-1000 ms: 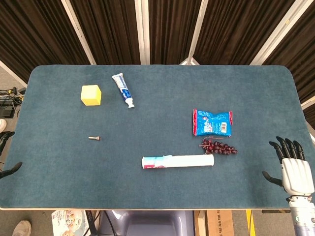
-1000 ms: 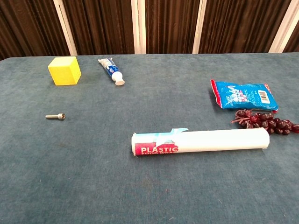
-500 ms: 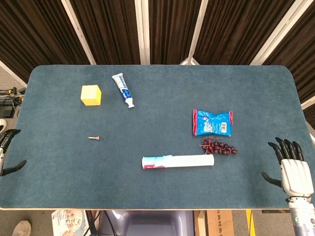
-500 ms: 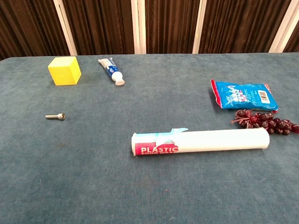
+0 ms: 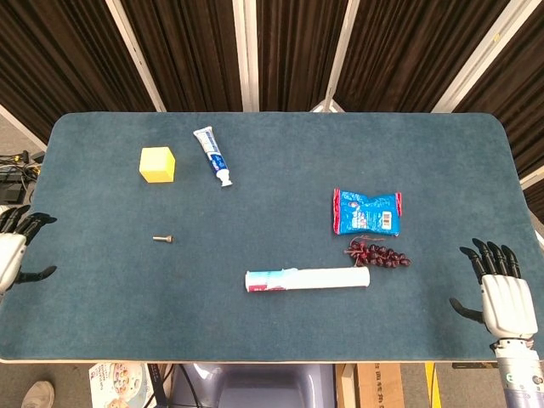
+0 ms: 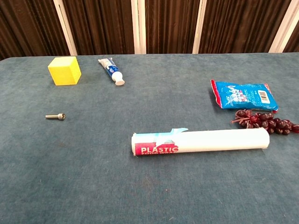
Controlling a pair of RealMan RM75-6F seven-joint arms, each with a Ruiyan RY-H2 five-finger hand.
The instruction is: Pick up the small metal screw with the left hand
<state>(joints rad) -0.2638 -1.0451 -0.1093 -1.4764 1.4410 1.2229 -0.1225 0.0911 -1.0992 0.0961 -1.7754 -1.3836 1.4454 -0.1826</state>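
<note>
The small metal screw [image 5: 162, 239] lies flat on the blue table, left of centre, also seen as the screw [image 6: 55, 116] in the chest view. My left hand [image 5: 15, 245] shows at the far left edge of the head view, fingers spread and holding nothing, well to the left of the screw. My right hand [image 5: 501, 289] hovers at the table's right front corner, fingers apart and empty. Neither hand shows in the chest view.
A yellow cube [image 5: 157, 164] and a toothpaste tube [image 5: 212, 155] lie beyond the screw. A white plastic-wrap roll [image 5: 308, 279], a blue snack bag [image 5: 366, 212] and dark red grapes [image 5: 377, 254] sit to the right on the table [image 5: 272, 323].
My left hand has moved along the left edge and come further into view. The right hand has shifted slightly downward. Nothing on the table moved.
</note>
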